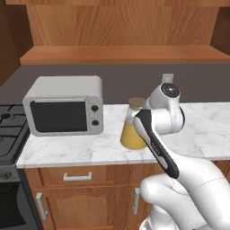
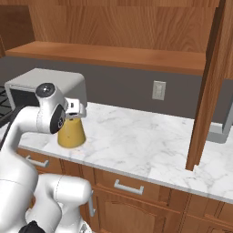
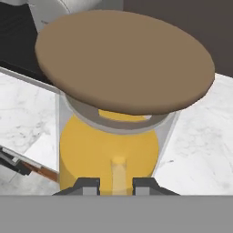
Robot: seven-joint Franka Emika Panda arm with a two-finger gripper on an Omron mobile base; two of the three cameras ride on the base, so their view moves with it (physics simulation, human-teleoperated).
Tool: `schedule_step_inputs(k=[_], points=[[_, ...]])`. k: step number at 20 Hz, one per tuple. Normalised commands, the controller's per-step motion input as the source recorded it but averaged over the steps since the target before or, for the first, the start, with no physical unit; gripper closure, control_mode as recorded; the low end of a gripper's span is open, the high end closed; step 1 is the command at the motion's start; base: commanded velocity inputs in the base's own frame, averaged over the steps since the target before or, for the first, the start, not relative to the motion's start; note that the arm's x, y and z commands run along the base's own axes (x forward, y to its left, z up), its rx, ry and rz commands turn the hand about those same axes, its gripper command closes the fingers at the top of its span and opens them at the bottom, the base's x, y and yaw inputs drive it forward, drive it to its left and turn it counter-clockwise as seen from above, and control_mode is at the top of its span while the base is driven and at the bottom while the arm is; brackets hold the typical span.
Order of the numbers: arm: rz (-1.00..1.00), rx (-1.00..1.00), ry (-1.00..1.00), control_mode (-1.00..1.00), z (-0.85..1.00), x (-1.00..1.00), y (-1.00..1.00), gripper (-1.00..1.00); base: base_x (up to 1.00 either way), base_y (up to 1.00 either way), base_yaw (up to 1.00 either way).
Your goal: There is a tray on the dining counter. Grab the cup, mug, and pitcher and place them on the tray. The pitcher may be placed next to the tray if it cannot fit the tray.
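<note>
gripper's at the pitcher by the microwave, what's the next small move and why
Probably a short straight lift. In the hand view the gripper has its fingertips on either side of the pitcher's handle, and the pitcher seems to stand on the counter beside the microwave.

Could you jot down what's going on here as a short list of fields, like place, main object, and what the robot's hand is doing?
place: kitchen counter with white marble top
main object: pitcher, clear glass, orange liquid, round brown lid
pitcher position: standing upright on the counter, right of the microwave
gripper: at the pitcher's handle, fingers close on either side
lifted yet: no
also in view: wall outlet, stove
</note>
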Motion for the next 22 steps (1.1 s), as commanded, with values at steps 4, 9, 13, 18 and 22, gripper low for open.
schedule_step_inputs(k=[4, 9, 13, 18, 22], points=[[0.0, 0.0, 0.0, 1.0, 0.0, 0.0, 0.0, 1.0, -0.34, 0.0, -0.06], [0.0, 0.0, 0.0, 1.0, 0.0, 0.0, 0.0, 1.0, -0.67, 0.0, -0.27], [0.0, 0.0, 0.0, 1.0, 0.0, 0.0, 0.0, 1.0, -0.52, 0.0, -0.45], [0.0, 0.0, 0.0, 1.0, 0.0, 0.0, 0.0, 1.0, -0.42, 0.0, -0.59], [0.0, 0.0, 0.0, 1.0, 0.0, 0.0, 0.0, 1.0, -0.33, 0.0, -0.66]])
